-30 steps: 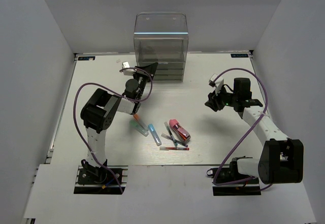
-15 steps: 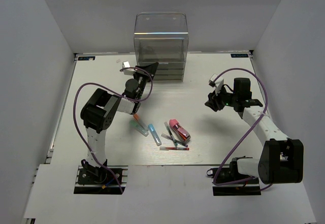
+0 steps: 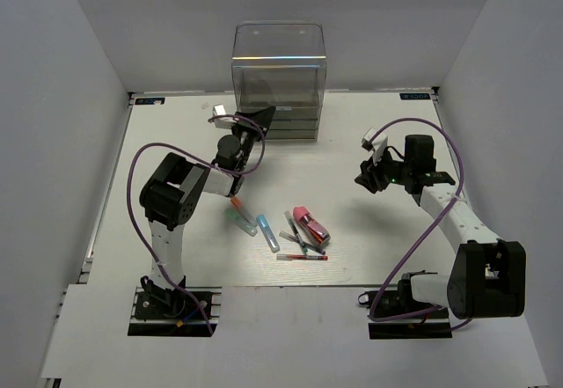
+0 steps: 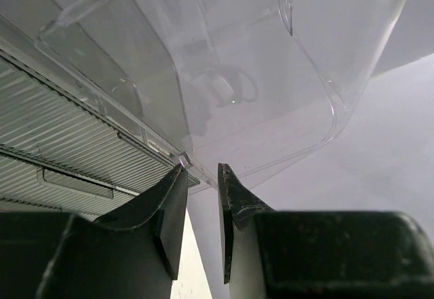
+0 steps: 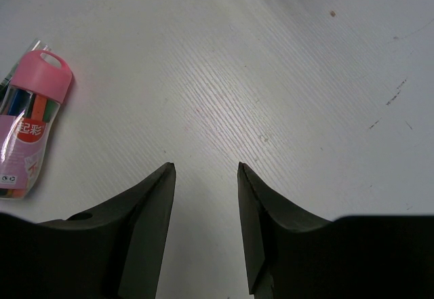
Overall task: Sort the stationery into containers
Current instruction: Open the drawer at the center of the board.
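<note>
The left hand (image 4: 201, 175) has opened a touch beside the clear box (image 3: 279, 80) at the far edge. Its jaws stand a narrow slit apart with the thin rim of the box's clear lid right at their tips, though I cannot tell whether they pinch it. The right hand (image 5: 205, 170) hangs half open and empty over bare worktop (image 3: 369, 247). The pens and markers (image 3: 295, 234) lie loose mid-worktop beside a pink case (image 5: 30, 129), well apart from the box. They look light, stiff and apt to roll, so grip across mid-barrel, and take the slick case across its narrow sides.
</note>
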### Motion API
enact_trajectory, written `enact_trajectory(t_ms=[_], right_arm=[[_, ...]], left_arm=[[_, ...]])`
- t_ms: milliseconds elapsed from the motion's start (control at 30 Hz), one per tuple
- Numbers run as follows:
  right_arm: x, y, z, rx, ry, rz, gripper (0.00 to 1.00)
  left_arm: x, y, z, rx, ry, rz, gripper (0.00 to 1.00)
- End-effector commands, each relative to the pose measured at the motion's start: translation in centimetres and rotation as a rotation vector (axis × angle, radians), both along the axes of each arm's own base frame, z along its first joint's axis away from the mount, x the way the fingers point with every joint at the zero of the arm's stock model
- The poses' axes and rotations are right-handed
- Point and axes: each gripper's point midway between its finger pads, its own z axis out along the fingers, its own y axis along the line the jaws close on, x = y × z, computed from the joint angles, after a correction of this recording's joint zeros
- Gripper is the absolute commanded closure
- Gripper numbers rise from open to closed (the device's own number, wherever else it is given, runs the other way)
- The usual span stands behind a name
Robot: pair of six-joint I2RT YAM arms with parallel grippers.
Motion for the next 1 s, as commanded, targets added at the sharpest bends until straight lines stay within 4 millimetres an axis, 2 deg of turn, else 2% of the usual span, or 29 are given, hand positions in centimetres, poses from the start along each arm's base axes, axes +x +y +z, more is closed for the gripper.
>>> enact_trajectory(t_ms=[0,633,967], right_arm=[[0.1,0.3,0.5,0.006,-0.033,0.017,0.52],[0.1,0.2,0.4,0.004,-0.036,0.014,0.52],[-0.2,0.7,0.7,0.021,-0.037,0.045,0.49]], left_arm=[[-1.8,1.0,9.3,-0.13,-0.292,-0.005,0.65],[-2.4,1.5,10.6,-0.152,-0.349,0.007,0.69],[-3.5,1.7,13.6,-0.146,-0.413,0.005,0.69]])
